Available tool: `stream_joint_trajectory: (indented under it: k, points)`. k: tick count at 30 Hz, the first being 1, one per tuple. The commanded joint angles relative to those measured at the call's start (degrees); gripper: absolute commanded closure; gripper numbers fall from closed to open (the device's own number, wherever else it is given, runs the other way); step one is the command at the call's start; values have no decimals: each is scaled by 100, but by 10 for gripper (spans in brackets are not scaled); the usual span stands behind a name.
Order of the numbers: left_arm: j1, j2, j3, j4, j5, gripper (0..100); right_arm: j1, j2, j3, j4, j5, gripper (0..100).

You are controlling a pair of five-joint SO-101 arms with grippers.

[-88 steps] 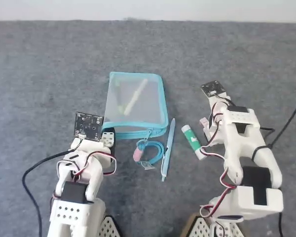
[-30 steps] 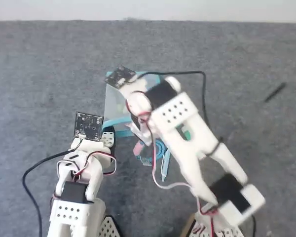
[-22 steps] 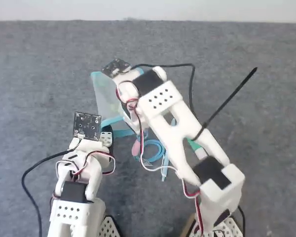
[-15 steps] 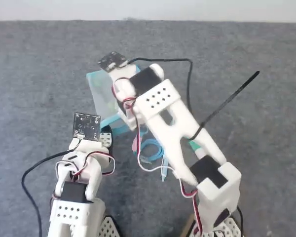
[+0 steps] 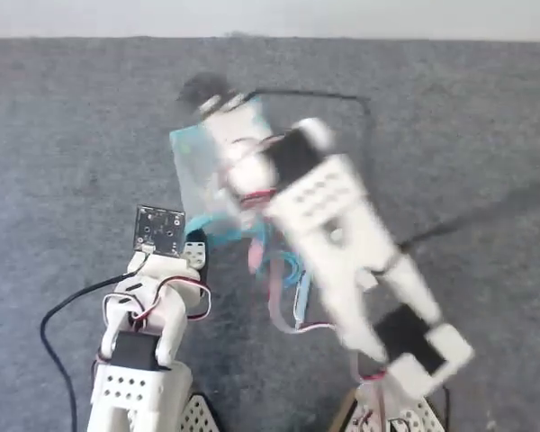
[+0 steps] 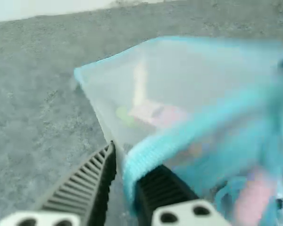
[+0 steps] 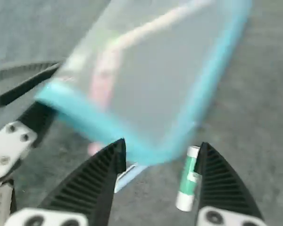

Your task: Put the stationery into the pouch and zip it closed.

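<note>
My left hand (image 6: 125, 181) is clamped on the teal zip edge of the pouch (image 6: 179, 89), at its near left corner around the middle of the table (image 5: 63, 108). The pouch is tipped up, with a pale stick and something pink showing through its clear side. My right hand (image 7: 160, 172) hangs over it with fingers apart, the pouch's teal rim at the gap between the tips; I cannot tell if they touch. A green-and-white glue stick (image 7: 187, 184) lies on the table below.
</note>
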Motion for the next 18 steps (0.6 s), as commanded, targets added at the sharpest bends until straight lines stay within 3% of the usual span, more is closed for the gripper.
stream_joint_trajectory:
  k: [1, 5, 9, 13, 18]
  points:
    - [-123, 44, -154, -158, -26, 987, 822, -919, 633, 145, 378, 778]
    - [-615, 44, -347, -158, 9, 987, 1569, -1165, 2092, 31, 738, 778]
    - [-255, 44, -268, -132, -18, 987, 2044, -1174, 3982, -1156, 1037, 778]
    - [-316, 44, -259, -158, -26, 987, 2079, -1174, 5574, -2440, 1073, 778]
    - [-308, 44, -242, -158, -26, 987, 2079, -1086, 6382, -3169, 1081, 778]
